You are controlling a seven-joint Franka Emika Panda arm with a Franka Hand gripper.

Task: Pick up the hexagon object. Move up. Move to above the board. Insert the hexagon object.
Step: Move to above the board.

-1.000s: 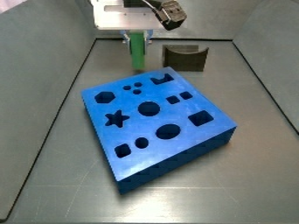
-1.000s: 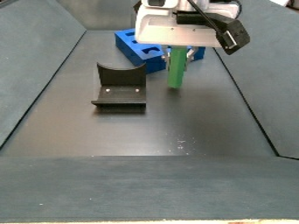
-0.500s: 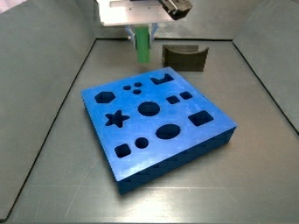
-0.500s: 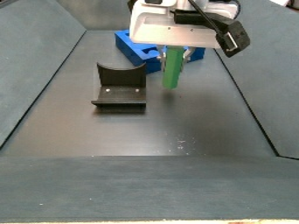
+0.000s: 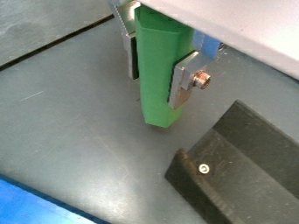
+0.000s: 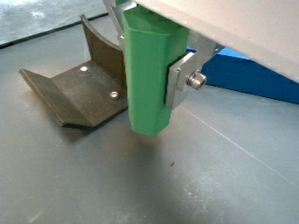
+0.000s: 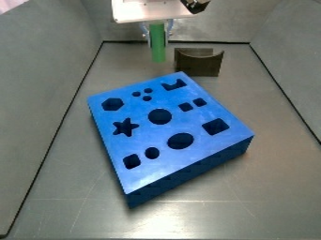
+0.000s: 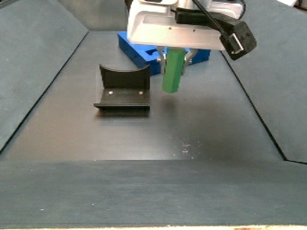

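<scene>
— Green plastic, bright and smooth: is that the hexagon object (image 8: 173,70)?

— Yes. It hangs upright in the hand (image 5: 160,63), clear of the grey floor (image 8: 156,135), its flat lower end free in both wrist views. The silver finger plates (image 6: 179,77) are clamped on its sides. Its upper end shows below the hand, between the fingers.

— And the hand itself?

— A white housing (image 8: 174,31) with a dark cable end beside it; in a side view (image 7: 148,9) it is cut off by the picture's edge, and the arm above is out of sight.

— Where is the board?

— The board (image 7: 167,127), a thick blue square block, lies flat on the floor, nearer the camera than the peg in that side view. Its top carries cut-outs: a star, circles, squares, a hexagon, small dots. From the opposite side (image 8: 138,47) the board sits behind the peg and is mostly hidden by the hand. In a wrist view only a blue corner (image 6: 251,74) shows.

— The dark piece?

— The fixture (image 8: 121,88), an L-shaped bracket on a base plate with small screws, stands just beside the peg, apart from it and from the board. In a wrist view (image 5: 239,166) it is cut off at the edge.

— The setting?

— A dull grey, faintly scuffed tray floor with sloping grey walls (image 7: 56,56). Nothing of the room beyond is readable.
</scene>
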